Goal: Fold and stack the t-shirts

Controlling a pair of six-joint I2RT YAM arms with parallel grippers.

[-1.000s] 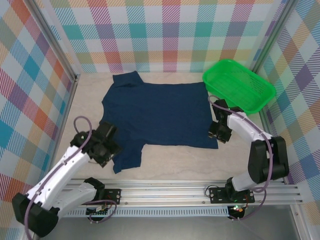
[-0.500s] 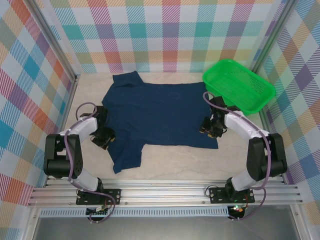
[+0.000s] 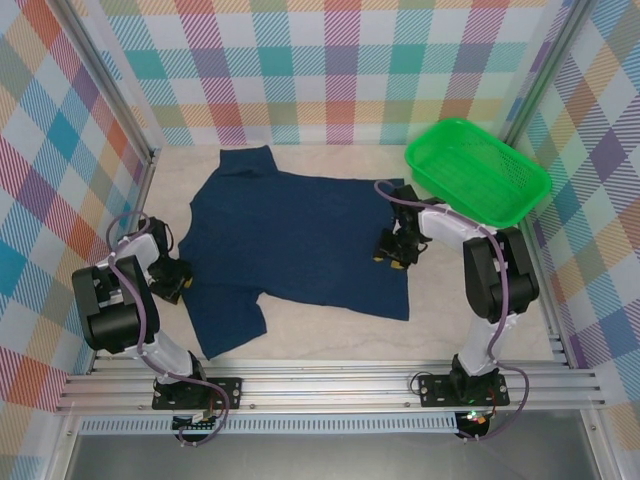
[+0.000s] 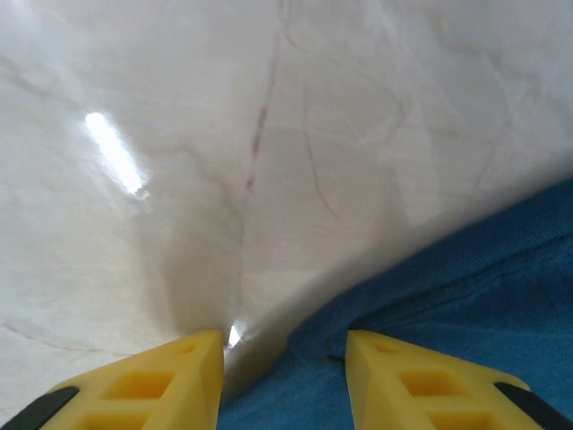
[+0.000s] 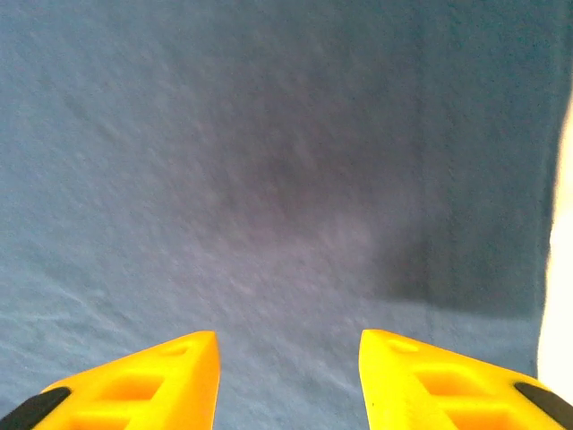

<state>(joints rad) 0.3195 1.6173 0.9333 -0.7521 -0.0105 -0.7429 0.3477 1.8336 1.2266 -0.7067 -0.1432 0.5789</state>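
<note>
The dark blue t-shirt is lying spread out flat in the middle of the frame, on the pale counter. One short sleeve is sticking out toward the upper left and the other toward the lower left.

The left jaws are sitting at the shirt's left edge, at the middle left of the frame, at the end of the left arm. In the left wrist view, the two yellow fingers are standing apart, released. The shirt's edge is lying between them, and bare shiny counter is showing above.

The right jaws are resting down on the shirt's right part, a little right of the middle, at the end of the right arm. In the right wrist view, the yellow fingers are standing apart over flat blue cloth, grasping nothing.

A green basket is sitting at the upper right, just beside the shirt's far right corner.
</note>
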